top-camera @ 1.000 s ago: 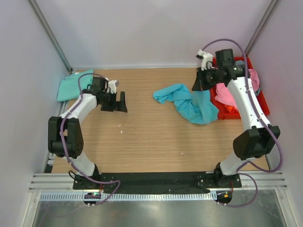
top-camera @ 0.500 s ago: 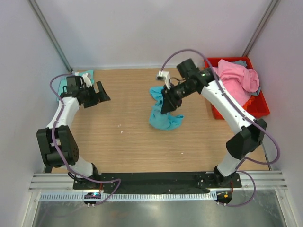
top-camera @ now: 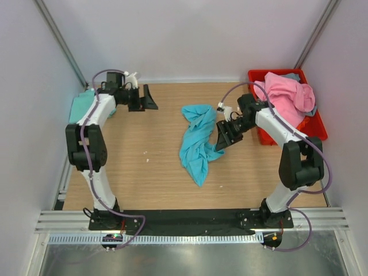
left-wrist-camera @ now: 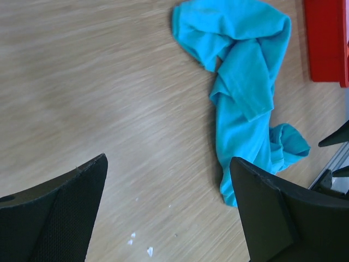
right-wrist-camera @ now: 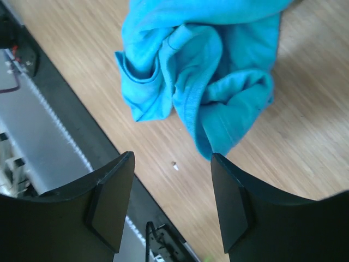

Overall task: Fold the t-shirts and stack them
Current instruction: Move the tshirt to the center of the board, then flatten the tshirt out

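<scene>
Bench (top-camera: 155,172) carries the turquoise-blue t-shirt (top-camera: 197,141) crumpled lengthwise at its middle, soft, light and limp by the look of it, likely best pinched at a hem or shoulder seam, while the right tool (top-camera: 223,138) just beside it and the left tool (top-camera: 150,98) well apart both gape empty.

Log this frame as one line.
turquoise cloth t-shirt: crumpled on wooden table | right gripper: open, empty | left gripper: open, empty | pink cloth t-shirt: in red plastic bin

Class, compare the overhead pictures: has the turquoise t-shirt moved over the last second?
Yes. The turquoise t-shirt has moved left, away from the red bin, and now lies crumpled near the middle of the table, apart from the bin.
</scene>
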